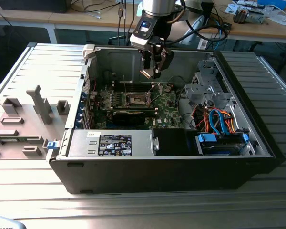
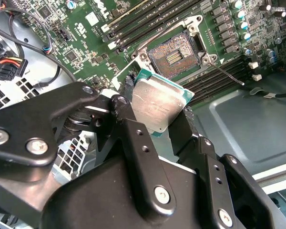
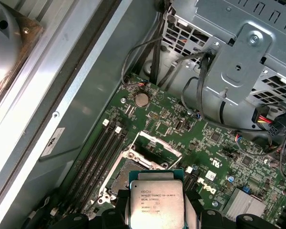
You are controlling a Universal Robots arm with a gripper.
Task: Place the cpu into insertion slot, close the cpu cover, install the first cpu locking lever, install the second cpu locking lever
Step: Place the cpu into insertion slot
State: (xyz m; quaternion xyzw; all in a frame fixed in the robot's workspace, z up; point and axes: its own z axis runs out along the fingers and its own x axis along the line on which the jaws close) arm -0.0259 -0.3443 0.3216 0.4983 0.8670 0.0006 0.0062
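jaws: clenched on the cpu [image 2: 157,106], one finger on each opposite edge; they hang inside the open computer case [image 1: 181,171]
cpu: between the jaws, metal top showing in both wrist views, held in the air and tilted, apart from the green board [image 3: 214,143]
insertion slot [image 2: 175,55]: below the jaws, just past the held chip, dark centre bare
cpu cover [image 3: 158,142]: flipped up, standing open at the slot's edge below the jaws
locking lever [image 2: 225,74]: thin rod angled out beside the slot, not latched
case: lies on its side on the counter [image 1: 133,210], its walls around the jaws
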